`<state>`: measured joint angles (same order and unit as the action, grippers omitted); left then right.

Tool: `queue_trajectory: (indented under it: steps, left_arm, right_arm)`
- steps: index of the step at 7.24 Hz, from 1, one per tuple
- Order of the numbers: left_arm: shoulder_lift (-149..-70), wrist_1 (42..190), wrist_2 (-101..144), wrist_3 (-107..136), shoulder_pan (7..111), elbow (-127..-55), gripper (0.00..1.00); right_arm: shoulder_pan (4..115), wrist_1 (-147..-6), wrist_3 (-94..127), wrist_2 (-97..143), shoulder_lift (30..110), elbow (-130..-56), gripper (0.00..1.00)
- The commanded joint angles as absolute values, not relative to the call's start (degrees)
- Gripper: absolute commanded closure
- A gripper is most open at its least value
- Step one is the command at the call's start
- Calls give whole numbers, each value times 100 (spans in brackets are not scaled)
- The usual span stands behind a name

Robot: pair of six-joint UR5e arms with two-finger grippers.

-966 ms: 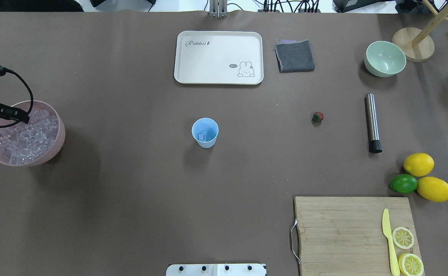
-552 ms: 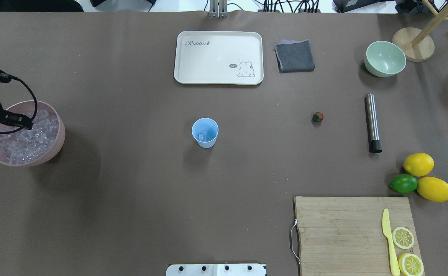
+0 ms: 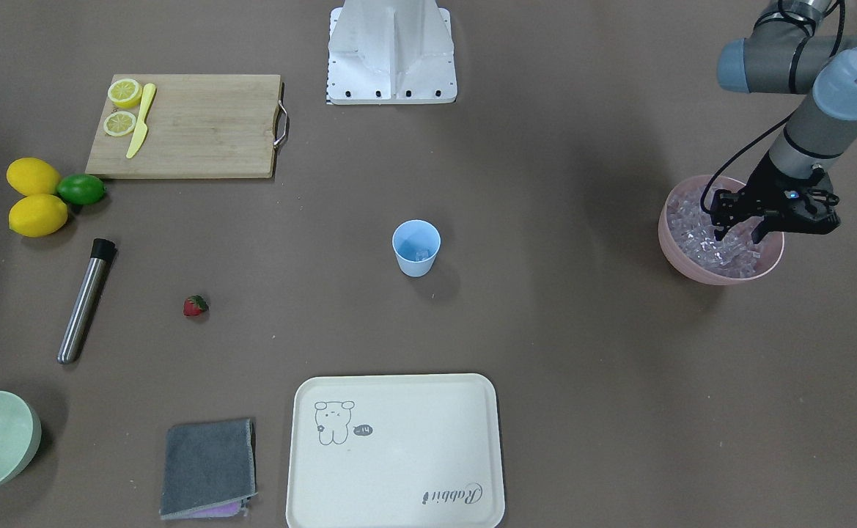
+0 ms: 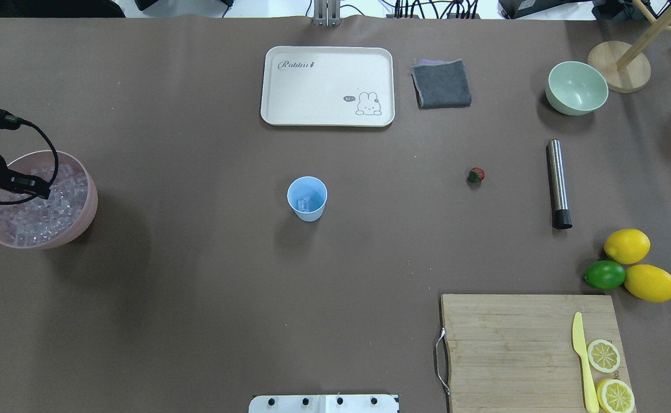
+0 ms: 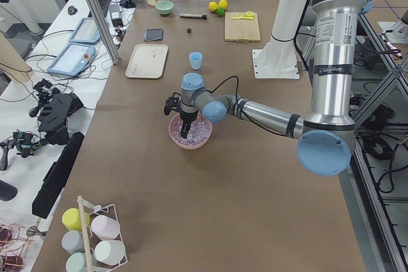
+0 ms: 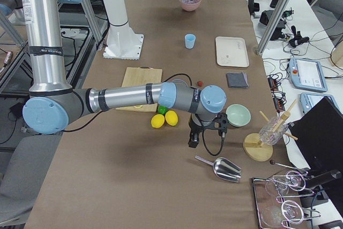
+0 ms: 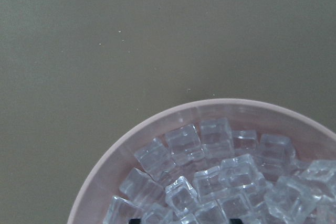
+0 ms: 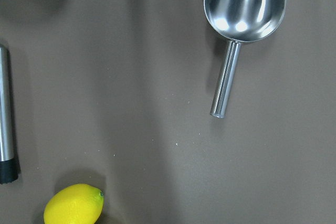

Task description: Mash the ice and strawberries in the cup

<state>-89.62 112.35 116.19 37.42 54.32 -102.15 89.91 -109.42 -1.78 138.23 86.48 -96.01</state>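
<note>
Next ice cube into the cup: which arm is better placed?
Left. The left gripper is open at the ice in the pink bowl; the right gripper sits far off by the lemons.

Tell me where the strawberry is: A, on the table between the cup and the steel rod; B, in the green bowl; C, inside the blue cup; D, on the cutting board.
A: the strawberry lies on the table, apart from both the cup and the steel rod.
</note>
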Motion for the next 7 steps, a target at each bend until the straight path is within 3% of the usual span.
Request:
queue_trajectory:
  steps: [1,7]
  left_arm:
    - [-8982,11241,11619,3735,5361,-10169,36]
    - [-8991,11241,11566,3700,5361,-10081,38]
  right_arm:
    - [8991,-10942,-185,13825,8657,-9598,0]
    - [8991,-10942,-176,13825,8666,-9589,0]
